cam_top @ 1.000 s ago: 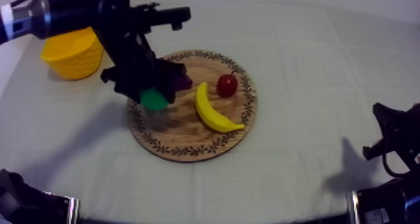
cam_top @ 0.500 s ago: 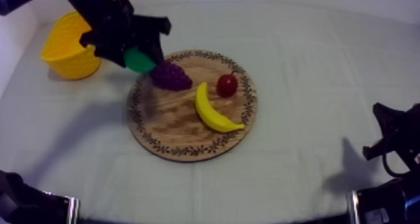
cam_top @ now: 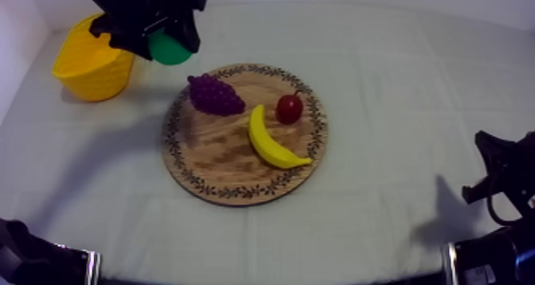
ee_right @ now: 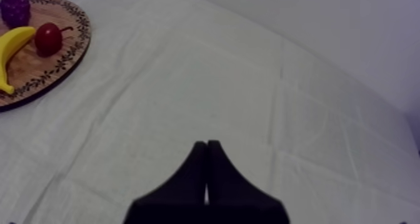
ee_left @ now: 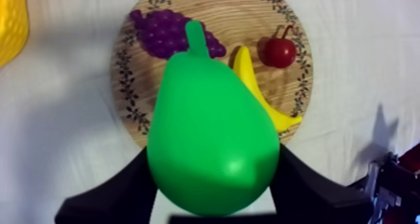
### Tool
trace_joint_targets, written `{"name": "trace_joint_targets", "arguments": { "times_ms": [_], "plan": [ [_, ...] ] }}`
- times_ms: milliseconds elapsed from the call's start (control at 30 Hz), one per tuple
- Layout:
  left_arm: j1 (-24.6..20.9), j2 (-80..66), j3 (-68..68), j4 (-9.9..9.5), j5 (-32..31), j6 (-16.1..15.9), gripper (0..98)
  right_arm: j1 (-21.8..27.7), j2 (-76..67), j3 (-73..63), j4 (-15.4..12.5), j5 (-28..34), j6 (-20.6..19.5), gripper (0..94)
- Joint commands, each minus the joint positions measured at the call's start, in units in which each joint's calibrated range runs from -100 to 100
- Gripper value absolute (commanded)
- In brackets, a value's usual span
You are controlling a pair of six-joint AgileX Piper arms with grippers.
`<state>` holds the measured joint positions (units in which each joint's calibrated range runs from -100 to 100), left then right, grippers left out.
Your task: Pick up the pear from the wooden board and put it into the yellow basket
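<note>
My left gripper is shut on the green pear and holds it in the air between the yellow basket and the round wooden board. In the left wrist view the pear sits between the black fingers, high over the board, with the basket off to one side. My right gripper rests shut as a narrow wedge over bare cloth, low at the right in the top view.
On the board lie a bunch of purple grapes, a banana and a small red fruit. The basket stands at the table's far left, close to the white wall. Open cloth spreads between the board and my right arm.
My left gripper has lifted the pear off the board and carried it up and to the left, toward the basket. The grapes now lie uncovered. The right arm has not moved.
</note>
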<state>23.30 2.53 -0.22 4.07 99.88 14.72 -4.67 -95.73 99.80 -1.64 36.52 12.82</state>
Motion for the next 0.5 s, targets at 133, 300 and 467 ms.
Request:
{"name": "trace_joint_targets", "arguments": {
  "times_ms": [133,300,467],
  "plan": [
    [-3.83,0.16,0.32,-1.14,-0.13,-1.50,46.4,0.00,-0.03,-0.02,0.01,0.02,0.00,0.2],
    [-8.46,1.30,0.03,-1.78,-0.34,-2.94,46.6,0.00,-0.03,-0.02,0.01,0.02,0.00,0.2],
    [-12.45,3.91,-2.76,-2.84,-0.43,-4.62,45.9,0.00,-0.03,-0.02,0.01,0.02,0.00,0.2]
  ]
}}
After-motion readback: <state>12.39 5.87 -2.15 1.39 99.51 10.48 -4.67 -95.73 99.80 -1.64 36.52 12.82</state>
